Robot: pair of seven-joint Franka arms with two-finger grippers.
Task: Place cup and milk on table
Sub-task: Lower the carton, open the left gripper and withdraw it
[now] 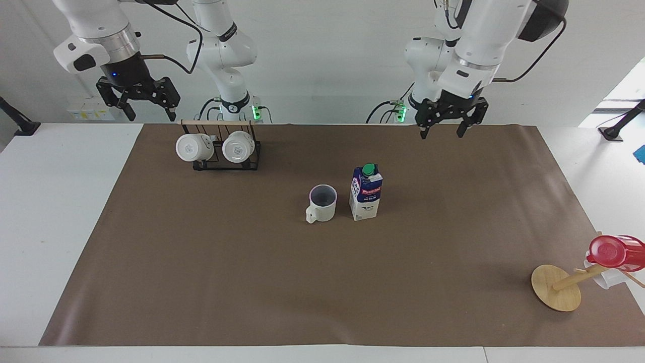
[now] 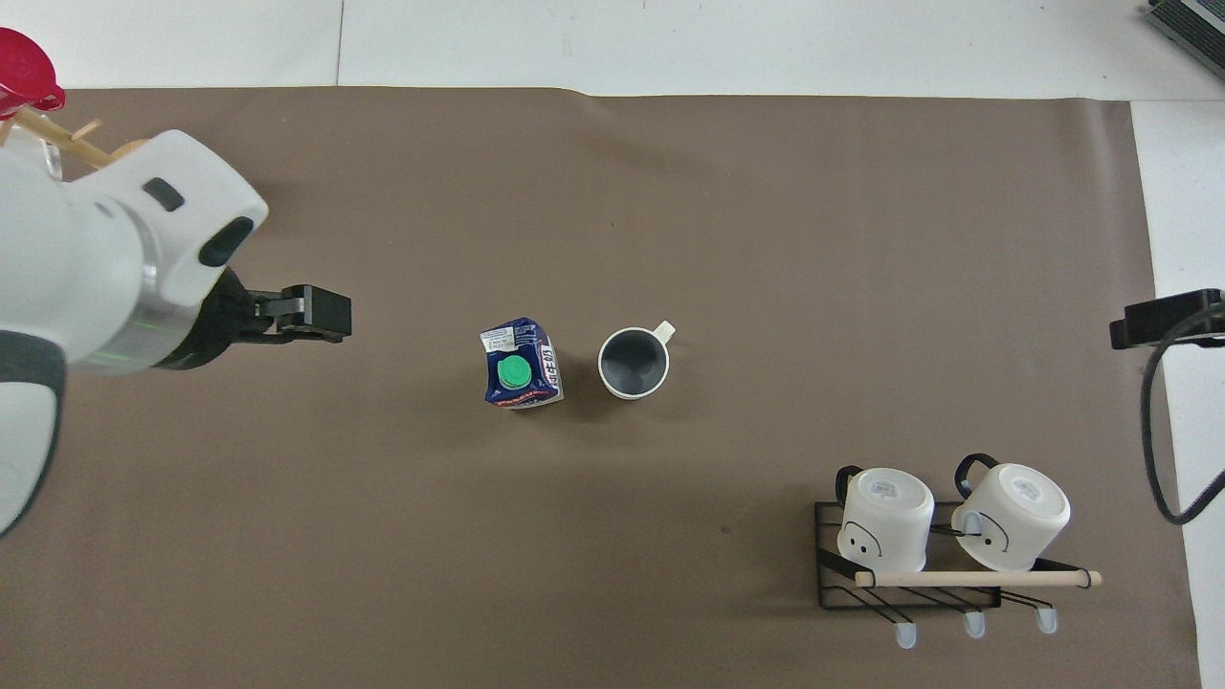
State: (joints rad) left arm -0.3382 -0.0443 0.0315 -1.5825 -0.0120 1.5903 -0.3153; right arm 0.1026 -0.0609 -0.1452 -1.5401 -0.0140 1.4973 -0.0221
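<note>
The cup (image 1: pixel 322 202), cream-white with a greyish-purple inside, stands upright on the table's brown sheet (image 1: pixel 252 282) near its middle. The milk (image 1: pixel 366 194) stands upright right beside it, toward the left arm's end, green cap up. Both also show in the overhead view: cup (image 2: pixel 633 364), milk (image 2: pixel 520 366), sheet (image 2: pixel 766 239). My left gripper (image 1: pixel 442 133) is open and empty, raised over the sheet on the left arm's side, well apart from the milk; it also shows in the overhead view (image 2: pixel 321 321). My right gripper (image 1: pixel 147 115) is open and empty, and that arm waits raised to the side of the mug rack.
A black wire rack (image 1: pixel 219 151) with two white mugs stands at the sheet's edge toward the right arm's base; overhead view (image 2: pixel 947 545). A round wooden disc stand (image 1: pixel 555 288) with a red cup (image 1: pixel 612 252) stands toward the left arm's end, farther from the robots.
</note>
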